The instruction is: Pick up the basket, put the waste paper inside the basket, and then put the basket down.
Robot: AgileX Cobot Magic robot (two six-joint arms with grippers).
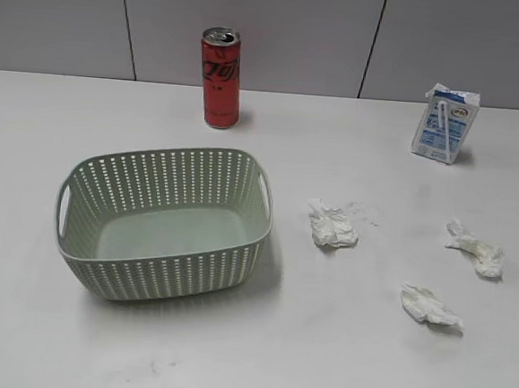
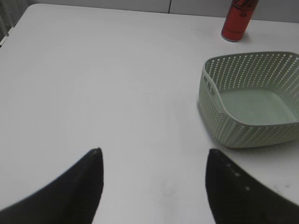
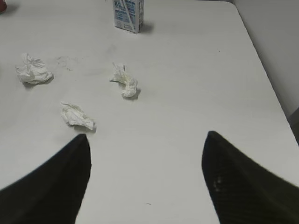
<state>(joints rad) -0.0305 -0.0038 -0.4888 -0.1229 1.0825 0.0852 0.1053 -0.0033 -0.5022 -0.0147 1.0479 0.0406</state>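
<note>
The pale green basket [image 1: 159,267] stands upright and empty on the white table, left of centre; it also shows at the right of the left wrist view [image 2: 219,123]. Three wads of waste paper lie to its right: one near the basket [image 1: 333,225], one at the front [image 1: 429,305], one at the far right [image 1: 477,249]. The right wrist view shows them too [image 3: 32,70] [image 3: 76,115] [image 3: 125,81]. My left gripper [image 2: 154,151] is open and empty over bare table, left of the basket. My right gripper [image 3: 145,135] is open and empty, right of the wads. Neither gripper shows in the exterior view.
A red drink can [image 1: 219,77] stands behind the basket, also in the left wrist view [image 2: 238,19]. A blue-white drink carton [image 1: 446,125] stands at the back right, also in the right wrist view [image 3: 128,14]. The table's right edge [image 3: 268,79] runs near the right gripper.
</note>
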